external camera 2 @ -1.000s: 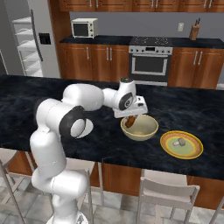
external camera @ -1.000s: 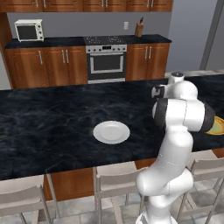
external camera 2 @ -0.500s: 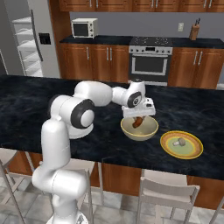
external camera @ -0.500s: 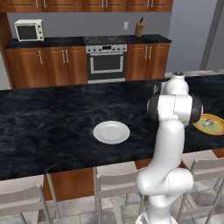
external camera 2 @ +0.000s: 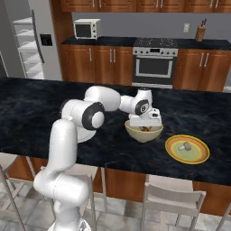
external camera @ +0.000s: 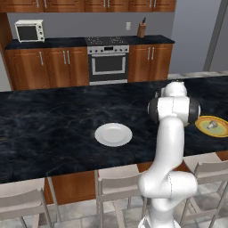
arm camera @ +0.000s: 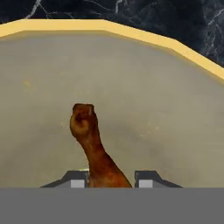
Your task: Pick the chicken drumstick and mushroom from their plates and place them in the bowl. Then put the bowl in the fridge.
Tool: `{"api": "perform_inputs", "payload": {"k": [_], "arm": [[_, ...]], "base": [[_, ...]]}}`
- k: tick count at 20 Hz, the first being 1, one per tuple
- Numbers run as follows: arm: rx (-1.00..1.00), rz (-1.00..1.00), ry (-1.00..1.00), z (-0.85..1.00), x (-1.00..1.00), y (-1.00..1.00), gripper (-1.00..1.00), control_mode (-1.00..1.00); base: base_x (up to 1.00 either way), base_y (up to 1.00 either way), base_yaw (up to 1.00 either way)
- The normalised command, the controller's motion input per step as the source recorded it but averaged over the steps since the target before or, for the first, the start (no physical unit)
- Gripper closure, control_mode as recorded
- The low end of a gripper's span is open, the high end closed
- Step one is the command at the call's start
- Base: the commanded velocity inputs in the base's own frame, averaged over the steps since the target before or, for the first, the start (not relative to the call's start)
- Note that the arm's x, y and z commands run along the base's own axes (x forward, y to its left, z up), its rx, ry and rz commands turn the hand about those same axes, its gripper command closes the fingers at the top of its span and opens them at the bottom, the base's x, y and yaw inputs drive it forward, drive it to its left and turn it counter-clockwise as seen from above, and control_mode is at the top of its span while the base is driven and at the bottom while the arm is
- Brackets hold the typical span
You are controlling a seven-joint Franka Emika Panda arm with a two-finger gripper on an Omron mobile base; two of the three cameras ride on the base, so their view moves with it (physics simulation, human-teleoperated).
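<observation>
On the long black counter, the white plate sits bare off to one side, and the tan-yellow bowl stands just beside the yellow-green plate with the mushroom. Over the bowl, the gripper is clamped narrowly on the chicken drumstick, its knobby end hanging inside.

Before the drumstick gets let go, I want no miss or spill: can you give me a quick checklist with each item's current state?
1. Chicken drumstick between the fingertips of the gripper: ok.
2. Gripper over the bowl, not the counter: ok.
3. Drumstick inside the bowl's rim: ok.
4. Drumstick touching the bowl's floor: cannot tell.
5. Mushroom on the yellow-green plate, awaiting pickup: ok.
6. White plate emptied: ok.
</observation>
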Motion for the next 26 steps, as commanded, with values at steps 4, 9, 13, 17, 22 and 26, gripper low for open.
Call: {"api": "perform_inputs", "payload": {"k": [4,9,13,17,22,26], "arm": [[0.0,-0.1,0.11,-0.24,0.14,-0.05,-1.0,-1.0],[0.04,-0.09,0.02,0.0,-0.13,-0.15,-1.0,-1.0],[0.09,-0.13,0.0,0.1,-0.36,-0.08,-1.0,-1.0],[0.08,-0.12,0.0,0.27,-0.37,0.0,-1.0,-1.0],[0.01,-0.09,-0.04,0.37,-0.41,0.01,-1.0,-1.0],[0.0,-0.07,-0.09,0.35,-0.51,-0.06,-1.0,-1.0]], "base": [[0.0,0.0,0.0],[0.0,0.0,0.0],[0.0,0.0,0.0],[0.0,0.0,0.0],[0.0,0.0,0.0],[0.0,0.0,0.0]]}}
